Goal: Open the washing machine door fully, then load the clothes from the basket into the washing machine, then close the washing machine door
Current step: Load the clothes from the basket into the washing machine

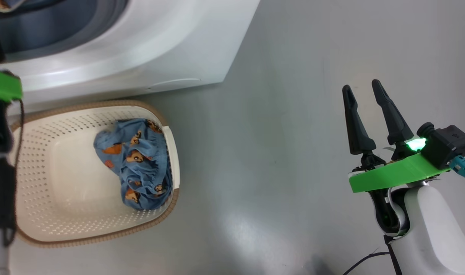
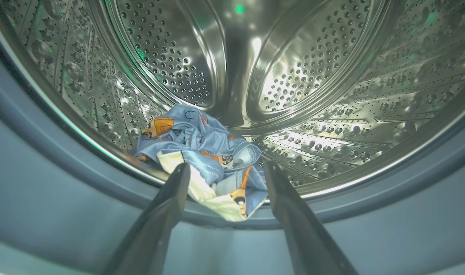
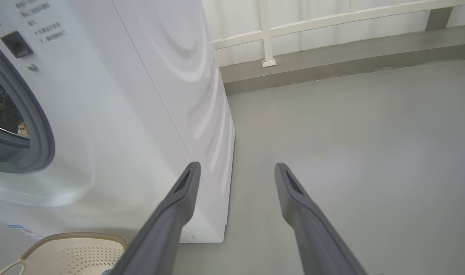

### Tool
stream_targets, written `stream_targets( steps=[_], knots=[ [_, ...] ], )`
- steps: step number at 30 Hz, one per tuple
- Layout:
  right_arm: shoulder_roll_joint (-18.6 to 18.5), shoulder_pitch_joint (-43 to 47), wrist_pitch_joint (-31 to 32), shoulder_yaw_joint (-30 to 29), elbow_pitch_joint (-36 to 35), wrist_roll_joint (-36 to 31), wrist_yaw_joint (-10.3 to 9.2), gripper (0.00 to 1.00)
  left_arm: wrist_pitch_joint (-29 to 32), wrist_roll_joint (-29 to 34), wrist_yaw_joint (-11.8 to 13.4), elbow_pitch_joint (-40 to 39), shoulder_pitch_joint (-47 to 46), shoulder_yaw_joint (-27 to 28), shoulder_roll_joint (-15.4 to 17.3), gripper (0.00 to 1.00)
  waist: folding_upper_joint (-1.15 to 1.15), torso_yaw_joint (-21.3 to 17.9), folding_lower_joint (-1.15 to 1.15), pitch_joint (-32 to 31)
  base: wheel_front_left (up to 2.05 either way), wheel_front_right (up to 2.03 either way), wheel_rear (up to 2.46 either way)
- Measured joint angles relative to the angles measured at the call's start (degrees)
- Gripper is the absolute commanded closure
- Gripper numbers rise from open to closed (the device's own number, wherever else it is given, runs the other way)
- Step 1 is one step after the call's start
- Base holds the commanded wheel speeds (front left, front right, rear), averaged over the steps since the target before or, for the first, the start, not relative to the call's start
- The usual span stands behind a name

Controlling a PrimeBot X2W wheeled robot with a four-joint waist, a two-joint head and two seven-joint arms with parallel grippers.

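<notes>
Steel drum (image 2: 331,76), wrist view: clothes (image 2: 201,152) inside

R gripper (image 1: 361,86): dark fingers (image 1: 356,126), green mount (image 1: 392,175), white forearm (image 1: 431,229), blk cable (image 1: 364,263).

Drum (image 2: 324,76): bare steel, perforated and embossed, mirror-bright.
Gasket (image 2: 45,183): grey rubber, matt, smooth.
Clothes (image 2: 201,145): thin printed cloth, crumpled, slight sheen on the folds.
Washer (image 1: 171,46): white casing, smooth, glossy.
Basket (image 1: 41,160): cream plastic, perforated, dull satin. Rim (image 1: 102,104): brown, woven-look texture.
Floor (image 1: 293,114): grey, smooth, soft sheen.
Right hand (image 1: 361,85): fingers (image 1: 356,126) dark, matt, plastic-looking. Mount (image 1: 389,177): green plastic, matt.
</notes>
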Motion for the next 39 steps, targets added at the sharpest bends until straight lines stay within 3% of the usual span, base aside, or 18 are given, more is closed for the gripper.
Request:
stream_targets(
  steps=[6, 26, 39],
  knots=[
    [-1.5, 2.0, 0.0, -0.4, 0.3, 0.0, 0.0, 0.0, 0.0, 4.0, 0.0, -4.4, 9.5, 3.3, -2.9, 0.0, 0.0, 1.2, 0.0, -2.9, 0.0, 0.0, 0.0],
    [-4.2, 7.4, 0.0, -0.3, 1.9, 0.3, 0.0, 0.0, 0.0, 11.5, 0.0, -13.8, 28.9, 7.3, -7.7, 0.0, 0.0, 4.4, 0.0, -12.5, 0.0, 0.0, 0.0],
    [-5.3, 11.7, 0.0, -0.6, 2.4, 0.7, 0.0, 0.0, 0.0, 13.8, 0.0, -18.6, 38.2, 9.2, -8.8, 0.0, 0.0, 5.9, 0.0, -17.7, 0.0, 0.0, 0.0]
  ],
)
